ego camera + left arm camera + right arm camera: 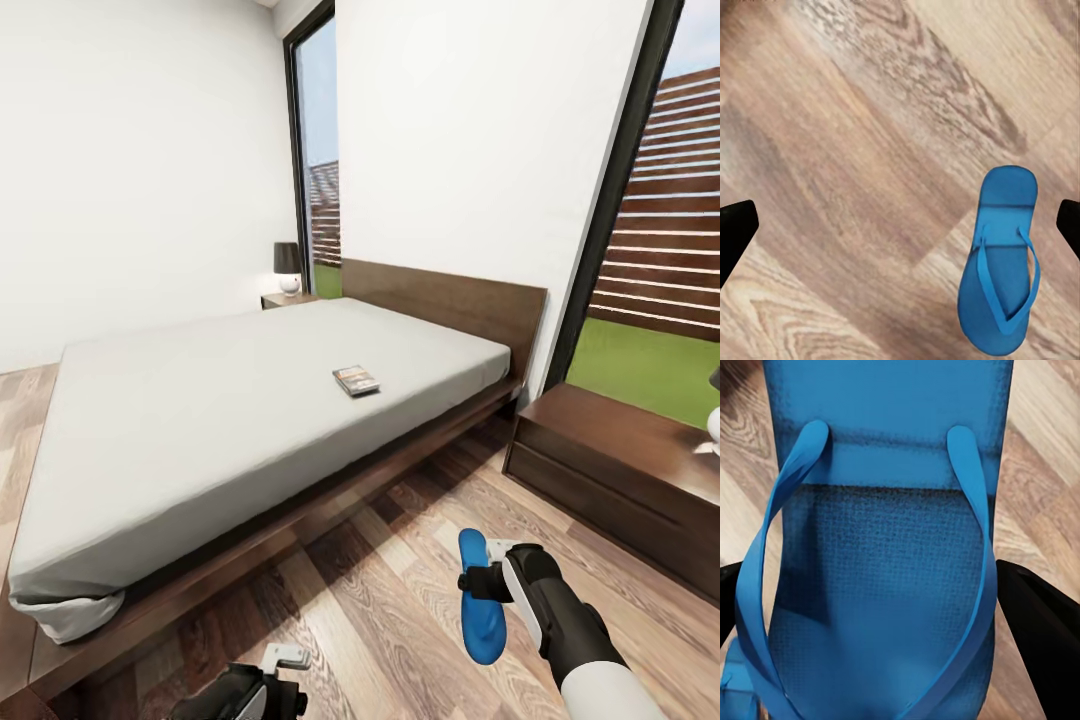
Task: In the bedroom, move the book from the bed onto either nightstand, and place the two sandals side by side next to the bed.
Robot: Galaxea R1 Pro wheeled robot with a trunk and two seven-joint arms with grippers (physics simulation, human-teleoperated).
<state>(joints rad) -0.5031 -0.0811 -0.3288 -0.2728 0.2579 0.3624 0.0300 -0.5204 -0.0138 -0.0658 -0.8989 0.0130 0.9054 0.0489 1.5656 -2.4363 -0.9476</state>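
Note:
The book [356, 380] lies flat on the pale-grey mattress of the bed [200, 420], toward the headboard. My right gripper [478, 585] is shut on one blue sandal [485, 625] and holds it above the wood floor beside the bed. In the right wrist view that sandal [877, 570] sits strap-up between the dark fingers [1042, 645]. The second sandal [1001, 262] lies strap-up on the floor planks, below my open left gripper [900, 232] and toward one finger. My left gripper [278, 672] is low at the frame's bottom edge.
A dark wooden nightstand [620, 470] stands right of the headboard, with a white object at its far edge. The other nightstand [288, 299] stands beyond the bed and carries a black-shaded lamp [288, 265]. Tall windows flank the wall. Bare floor runs along the bed's near side.

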